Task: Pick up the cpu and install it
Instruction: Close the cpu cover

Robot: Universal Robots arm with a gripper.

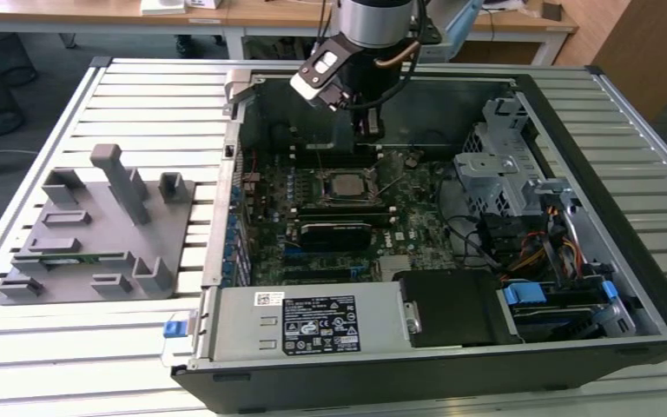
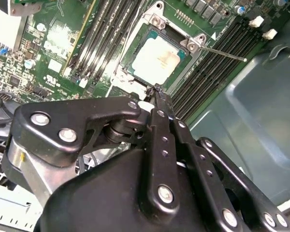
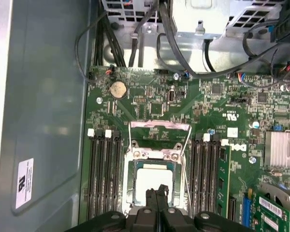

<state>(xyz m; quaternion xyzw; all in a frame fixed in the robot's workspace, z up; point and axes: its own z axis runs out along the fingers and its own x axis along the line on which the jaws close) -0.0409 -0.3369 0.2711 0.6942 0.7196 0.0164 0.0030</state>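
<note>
The cpu lies flat in its socket on the motherboard, silver top up, inside the open computer case. Both wrist views show it in the socket, cpu and cpu. The socket's metal frame stands folded open and a thin wire lever sticks out beside it. My gripper hangs above the board, just behind the socket. Its black fingers are pressed together with nothing between them. The gripper tips sit over the chip's near edge.
Memory slots flank the socket on both sides. A grey fixture tray with a green memory stick lies on the exterior view's left. The power supply, drive cage and cables crowd the case walls.
</note>
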